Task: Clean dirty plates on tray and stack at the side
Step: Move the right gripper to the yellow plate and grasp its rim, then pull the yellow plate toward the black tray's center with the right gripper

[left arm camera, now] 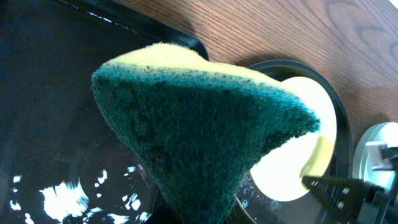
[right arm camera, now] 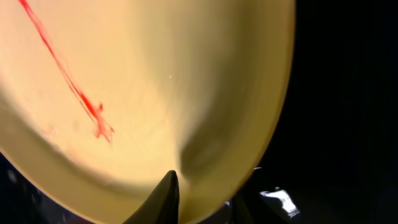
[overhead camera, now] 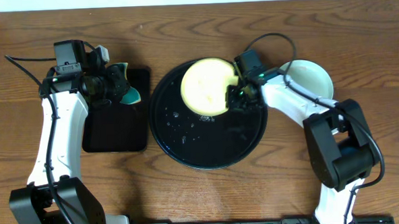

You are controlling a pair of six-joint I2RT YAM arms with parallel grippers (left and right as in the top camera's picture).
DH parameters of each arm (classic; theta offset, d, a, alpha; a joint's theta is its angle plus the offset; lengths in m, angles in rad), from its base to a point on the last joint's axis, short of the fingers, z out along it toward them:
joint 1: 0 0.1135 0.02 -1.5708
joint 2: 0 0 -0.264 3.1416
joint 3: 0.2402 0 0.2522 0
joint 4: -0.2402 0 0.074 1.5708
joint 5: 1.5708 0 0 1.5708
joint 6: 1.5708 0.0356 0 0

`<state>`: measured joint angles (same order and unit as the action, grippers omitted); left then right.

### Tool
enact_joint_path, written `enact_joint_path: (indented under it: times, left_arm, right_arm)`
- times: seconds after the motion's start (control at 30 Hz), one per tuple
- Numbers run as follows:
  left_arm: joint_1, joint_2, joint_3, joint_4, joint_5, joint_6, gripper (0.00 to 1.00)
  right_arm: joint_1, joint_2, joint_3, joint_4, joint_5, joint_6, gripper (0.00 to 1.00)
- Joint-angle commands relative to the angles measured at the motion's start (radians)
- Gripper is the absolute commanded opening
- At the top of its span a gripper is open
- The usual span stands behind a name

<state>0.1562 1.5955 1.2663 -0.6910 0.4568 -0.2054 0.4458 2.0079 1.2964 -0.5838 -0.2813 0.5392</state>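
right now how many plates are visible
2: a yellow plate over the round tray, at the right end effector; a pale plate on the table nearby. Another may hide underneath.

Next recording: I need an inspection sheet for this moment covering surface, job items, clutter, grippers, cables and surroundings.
Surface: wooden table, dry where visible.
Job's things: yellow plate over the far rim of the round black tray, red smear on it; mint plate on the table right of the tray; droplets on the tray.
Clutter: rectangular black tray.
Grippers: left gripper shut on green-and-yellow sponge; right gripper part open around the yellow plate's edge.
Cables: black cable loops above the right arm.
Surroundings: nothing seen.
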Motion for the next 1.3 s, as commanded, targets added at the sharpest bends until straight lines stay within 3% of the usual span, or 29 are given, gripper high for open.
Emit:
enact_joint_path:
  times: [0.0, 0.33, 0.6, 0.8, 0.97, 1.27]
  left_arm:
    - [0.002, 0.006, -0.004, 0.005, -0.006, 0.002, 0.08]
    - [0.002, 0.006, -0.004, 0.007, -0.006, 0.002, 0.08]
    - [0.002, 0.006, -0.004, 0.007, -0.006, 0.002, 0.08]
    - [0.002, 0.006, -0.004, 0.008, -0.006, 0.002, 0.08]
    - [0.002, 0.006, -0.004, 0.008, -0.006, 0.002, 0.08]
    - [0.002, 0.006, -0.004, 0.006, -0.006, 0.002, 0.08]
  right_arm:
    - [0.045, -0.005, 0.060, -0.040, -0.023, -0.089, 0.24]
    - [0.081, -0.007, 0.250, -0.166, 0.106, -0.197, 0.40]
    - [0.068, 0.005, 0.271, -0.139, 0.198, -0.425, 0.52]
    - [0.048, 0.035, 0.303, -0.140, 0.169, -0.492, 0.57]
    - [0.045, 0.102, 0.394, -0.175, 0.111, -0.623, 0.68]
    - [0.044, 0.302, 0.550, -0.223, 0.178, -0.583, 0.61]
